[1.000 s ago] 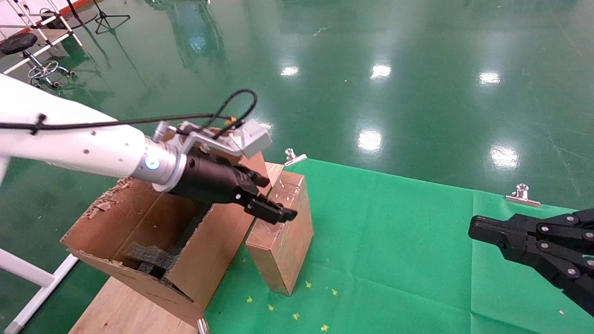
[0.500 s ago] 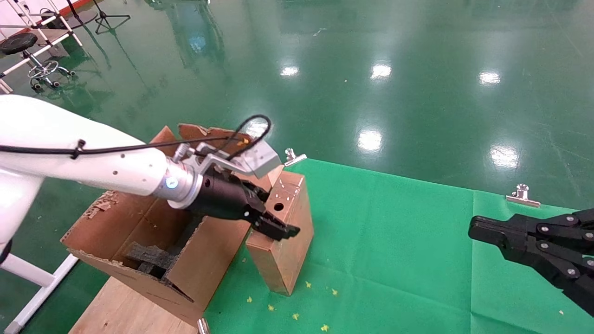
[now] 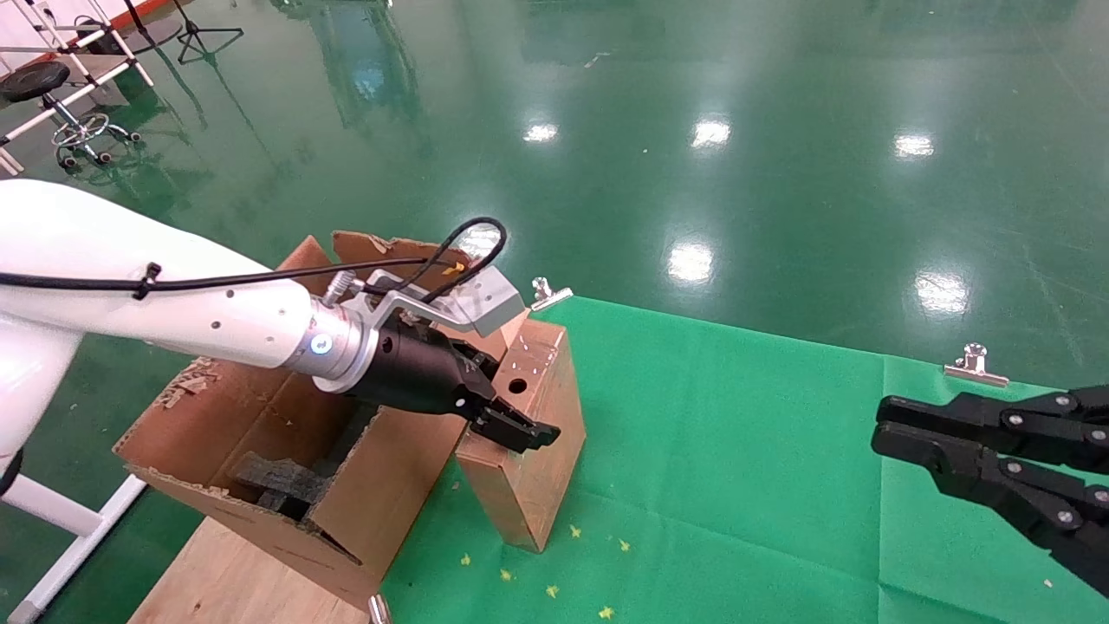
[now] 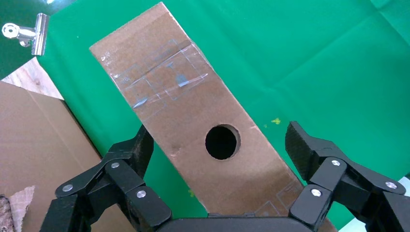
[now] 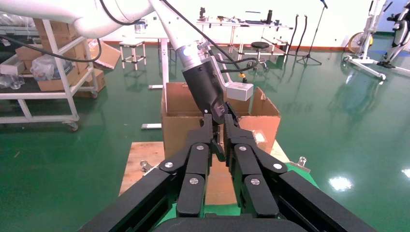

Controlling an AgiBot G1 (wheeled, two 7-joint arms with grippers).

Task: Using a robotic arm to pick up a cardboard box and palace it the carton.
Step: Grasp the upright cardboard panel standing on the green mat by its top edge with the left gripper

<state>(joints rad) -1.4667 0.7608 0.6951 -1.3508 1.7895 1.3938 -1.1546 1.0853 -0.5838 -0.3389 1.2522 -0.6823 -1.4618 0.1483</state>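
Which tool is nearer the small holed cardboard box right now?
Left. The left tool is open and straddles the cardboard box at its holed face, fingers on either side. The right tool hangs over the green cloth, well off to the box's right.

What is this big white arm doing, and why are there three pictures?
It is a robot with two arms, and each picture comes from a different camera on it. One camera sits on its head; one sits on each wrist. The white left arm ends in a black left gripper, like a hand with two fingers. Its fingers are open on either side of the small box, not squeezing it yet. The box stands on a green cloth, beside a big carton where it should go. The right gripper waits, shut, off to the side.
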